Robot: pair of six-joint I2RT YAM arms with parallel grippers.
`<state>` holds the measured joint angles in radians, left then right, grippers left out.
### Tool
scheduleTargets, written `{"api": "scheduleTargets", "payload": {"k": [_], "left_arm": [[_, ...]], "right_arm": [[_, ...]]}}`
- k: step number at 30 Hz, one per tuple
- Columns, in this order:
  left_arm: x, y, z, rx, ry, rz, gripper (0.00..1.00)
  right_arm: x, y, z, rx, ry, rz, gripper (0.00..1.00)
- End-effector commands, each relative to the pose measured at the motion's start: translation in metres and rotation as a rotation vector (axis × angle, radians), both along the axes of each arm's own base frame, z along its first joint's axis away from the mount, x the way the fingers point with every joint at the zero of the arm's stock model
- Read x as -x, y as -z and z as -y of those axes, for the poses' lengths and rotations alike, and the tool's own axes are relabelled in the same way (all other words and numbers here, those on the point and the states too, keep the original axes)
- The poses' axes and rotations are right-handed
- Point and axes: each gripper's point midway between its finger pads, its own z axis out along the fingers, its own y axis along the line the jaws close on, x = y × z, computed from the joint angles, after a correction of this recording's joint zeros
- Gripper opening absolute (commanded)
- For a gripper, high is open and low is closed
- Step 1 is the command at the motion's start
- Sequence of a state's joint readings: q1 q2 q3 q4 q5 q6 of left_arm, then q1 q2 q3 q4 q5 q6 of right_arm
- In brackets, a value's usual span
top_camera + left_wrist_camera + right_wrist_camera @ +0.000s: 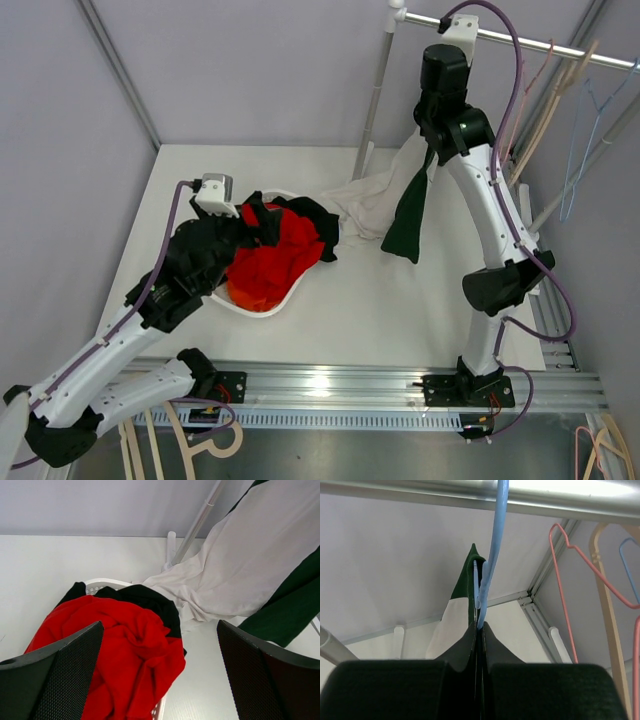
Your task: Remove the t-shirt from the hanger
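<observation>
A white and dark green t-shirt hangs from a light blue hanger hooked on the metal rail; its hem drapes onto the table. My right gripper is raised just under the rail and shut on the hanger's neck, with the shirt's collar right behind it. In the top view the right gripper hides the hanger. My left gripper is open and empty above a white basket, left of the t-shirt.
The basket holds red and black clothes. The rack's upright pole stands behind the shirt. Empty pink and beige hangers hang to the right on the rail. Spare hangers lie below the table's front edge.
</observation>
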<state>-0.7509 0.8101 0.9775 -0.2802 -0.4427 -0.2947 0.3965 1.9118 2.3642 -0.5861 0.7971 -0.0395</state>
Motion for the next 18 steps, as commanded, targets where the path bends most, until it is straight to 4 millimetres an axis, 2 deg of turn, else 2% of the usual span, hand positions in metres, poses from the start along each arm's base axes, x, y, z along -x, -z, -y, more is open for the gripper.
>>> {"api": "scheduleTargets", "payload": {"k": [1,6,9,15,16,17,18], "left_arm": [[0.002,-0.003,0.001,-0.02,0.013,0.011,1.0],[0.006,-0.007,0.007,-0.017,0.044,0.022,0.99],[0.013,-0.02,0.021,-0.063,0.096,0.086,0.99],[0.034,-0.048,0.071,-0.185,0.276,0.226,0.99],[0.042,-0.053,0.082,-0.204,0.317,0.258,1.0],[0.045,-0.053,0.091,-0.219,0.339,0.275,0.99],[0.049,-0.062,0.099,-0.199,0.358,0.317,0.99]], "right_arm": [[0.023,-0.063,0.003,0.008,0.031,0.17,0.0],[0.037,-0.086,-0.006,0.016,-0.012,0.218,0.0],[0.048,-0.097,-0.011,0.018,-0.036,0.238,0.0],[0.074,-0.108,-0.019,0.016,-0.06,0.245,0.0],[0.078,-0.108,-0.021,0.014,-0.065,0.241,0.0],[0.086,-0.113,-0.018,0.002,-0.068,0.25,0.0],[0.089,-0.107,-0.024,-0.001,-0.074,0.238,0.0]]}}
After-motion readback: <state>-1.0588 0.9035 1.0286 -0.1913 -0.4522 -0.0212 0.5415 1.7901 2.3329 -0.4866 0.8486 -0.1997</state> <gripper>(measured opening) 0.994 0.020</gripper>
